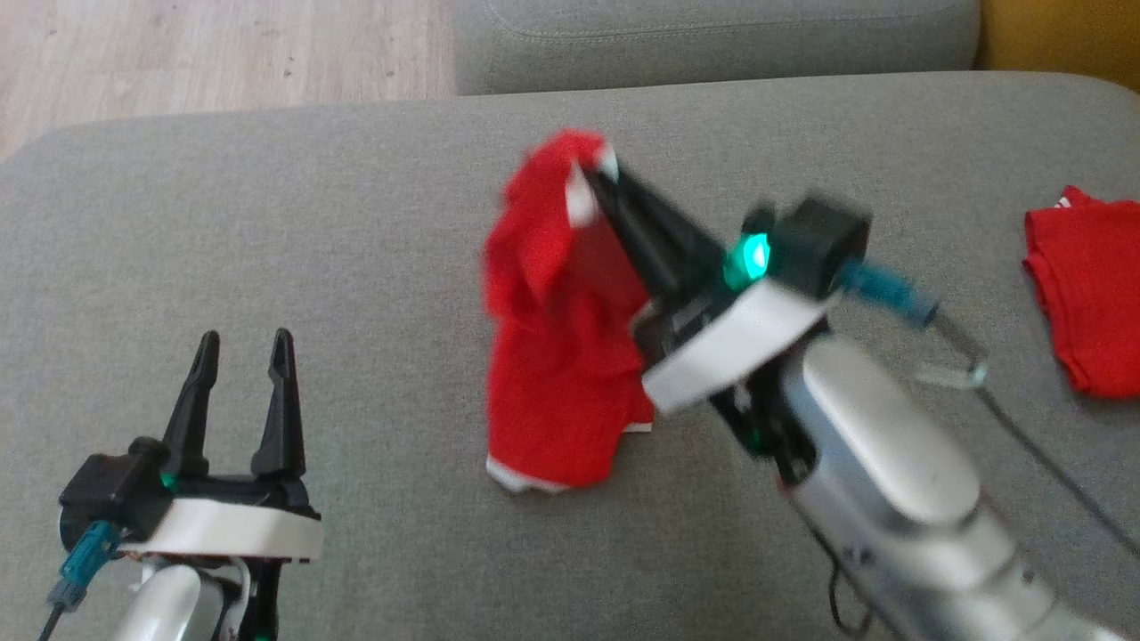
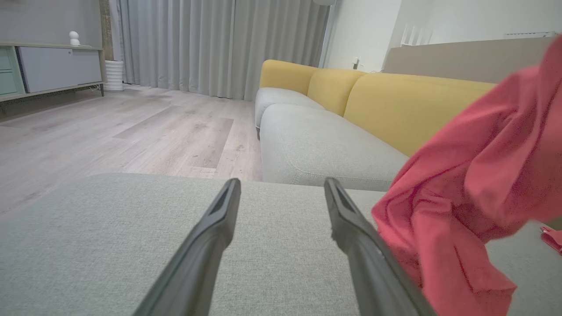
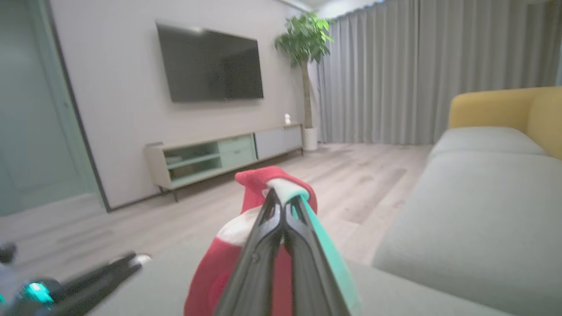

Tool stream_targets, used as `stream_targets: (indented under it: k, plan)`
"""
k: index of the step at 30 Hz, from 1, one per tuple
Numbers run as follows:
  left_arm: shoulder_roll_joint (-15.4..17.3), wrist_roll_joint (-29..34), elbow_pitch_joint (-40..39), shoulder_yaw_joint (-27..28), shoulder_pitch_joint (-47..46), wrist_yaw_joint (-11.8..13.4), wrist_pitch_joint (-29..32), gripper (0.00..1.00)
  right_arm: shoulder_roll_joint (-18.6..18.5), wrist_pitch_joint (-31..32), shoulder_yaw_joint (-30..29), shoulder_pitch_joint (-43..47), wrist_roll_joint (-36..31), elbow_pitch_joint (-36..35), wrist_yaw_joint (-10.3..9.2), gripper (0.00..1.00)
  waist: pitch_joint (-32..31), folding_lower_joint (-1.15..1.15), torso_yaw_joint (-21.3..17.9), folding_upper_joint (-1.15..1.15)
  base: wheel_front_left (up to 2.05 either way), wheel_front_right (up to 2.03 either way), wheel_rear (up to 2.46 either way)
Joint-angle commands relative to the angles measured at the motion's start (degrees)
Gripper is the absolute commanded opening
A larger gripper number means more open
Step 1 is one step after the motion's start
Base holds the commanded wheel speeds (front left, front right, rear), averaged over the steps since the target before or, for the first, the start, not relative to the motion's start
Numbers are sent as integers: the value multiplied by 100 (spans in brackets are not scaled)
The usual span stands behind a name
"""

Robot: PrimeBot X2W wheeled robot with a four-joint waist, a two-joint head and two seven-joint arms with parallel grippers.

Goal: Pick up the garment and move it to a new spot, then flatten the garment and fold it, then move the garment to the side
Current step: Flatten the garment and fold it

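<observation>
A red garment [image 1: 552, 356] with white trim hangs above the grey cushion, its lower hem touching the fabric. My right gripper [image 1: 595, 178] is shut on the garment's top edge, fingers pinching a white-trimmed fold. In the right wrist view the closed fingers [image 3: 283, 206] hold the red and white cloth [image 3: 254, 184] at their tips. My left gripper [image 1: 245, 347] stands open at the lower left, nothing between its fingers. The left wrist view has that gripper [image 2: 281, 186] open over the cushion, the red garment [image 2: 474, 184] hanging off to its right.
A second red cloth [image 1: 1087, 285] lies flat at the right edge of the grey cushion [image 1: 267, 223]. Another grey seat cushion [image 1: 712, 36] lies behind it and wooden floor [image 1: 178, 53] at the back left. A yellow sofa back [image 2: 395, 101] stands beyond.
</observation>
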Motion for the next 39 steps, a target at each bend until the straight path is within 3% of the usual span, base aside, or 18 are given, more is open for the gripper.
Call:
stream_targets:
  k: [1,7,11,18,19,20,26,30,34,39]
  plan:
    - [138,-31,-171,254,-291,21,-84,100,113,11,111,-417,370,-328,42,0,12,0,-10,0,0,0,0]
    - [105,-21,-162,240,-313,21,-120,100,113,-341,215,-1552,1820,-691,42,0,-11,0,-8,0,0,0,0]
    - [79,-13,-178,209,-322,18,-134,100,0,-372,-329,-1615,1650,-89,42,0,0,0,42,0,0,0,0]
    - [68,-1,-181,153,-421,-34,-139,100,-332,-602,-1183,-1593,1322,1723,42,0,147,0,174,0,0,0,0]
    - [64,5,-174,135,-446,-44,-136,100,-352,-634,-1227,-1628,1295,2038,42,95,173,0,204,0,0,0,0]
    - [60,10,-165,117,-470,-55,-133,100,-367,-659,-1274,-1666,1288,2332,42,100,195,0,231,0,0,0,0]
    - [77,12,-102,99,-507,-74,-139,100,-452,-890,-1367,-1881,1085,3540,42,100,238,0,275,0,0,0,0]
    - [104,-6,-70,130,-427,-46,-150,100,-393,-805,-1062,-1717,877,3697,42,100,123,0,206,0,0,0,0]
    - [101,-29,-78,127,-349,-12,-150,100,-321,-569,-136,-1059,771,2917,42,100,4,0,156,0,0,0,0]
    - [123,-58,-124,136,-305,9,-146,100,-585,-239,810,91,519,1563,42,100,-22,0,123,0,0,0,0]
